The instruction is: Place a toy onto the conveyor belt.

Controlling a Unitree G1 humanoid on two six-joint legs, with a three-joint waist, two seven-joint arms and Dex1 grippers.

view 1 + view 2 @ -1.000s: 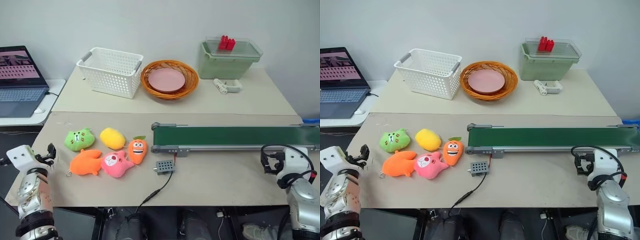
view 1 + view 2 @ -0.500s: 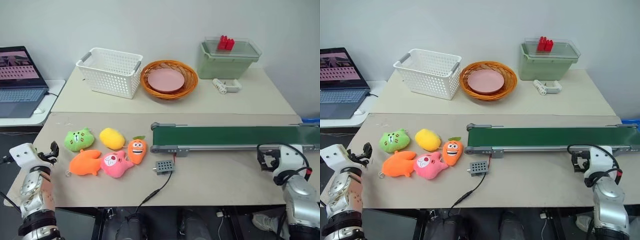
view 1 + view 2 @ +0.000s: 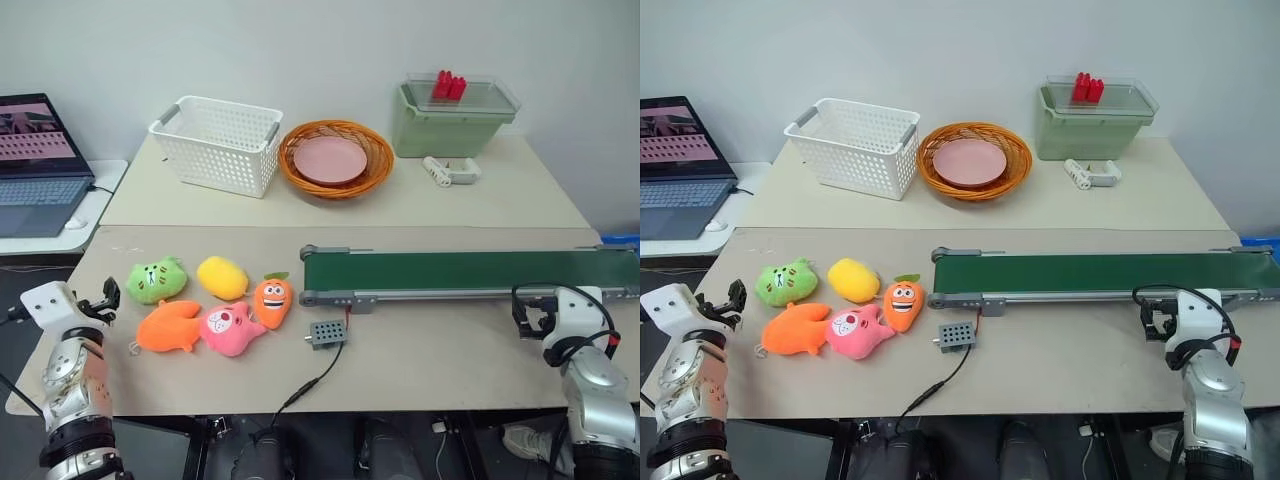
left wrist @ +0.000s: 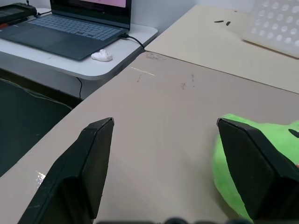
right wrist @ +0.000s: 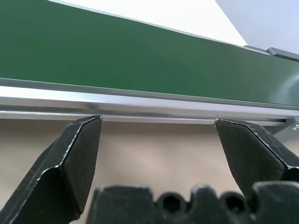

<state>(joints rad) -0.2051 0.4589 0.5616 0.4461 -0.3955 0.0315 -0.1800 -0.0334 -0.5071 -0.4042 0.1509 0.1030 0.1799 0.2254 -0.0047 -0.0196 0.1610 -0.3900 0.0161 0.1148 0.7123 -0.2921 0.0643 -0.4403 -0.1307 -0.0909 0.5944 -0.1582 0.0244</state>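
Beige tabletop (image 3: 450, 350) carries five toys at our left and the belt (image 3: 470, 271) running off to the right, bare. Our left gripper (image 4: 163, 154) is partly open, empty, just beside the green toy (image 3: 157, 279); the right gripper (image 5: 156, 140) is spread wider near the belt frame. We should straddle the green toy squarely, then close gently.
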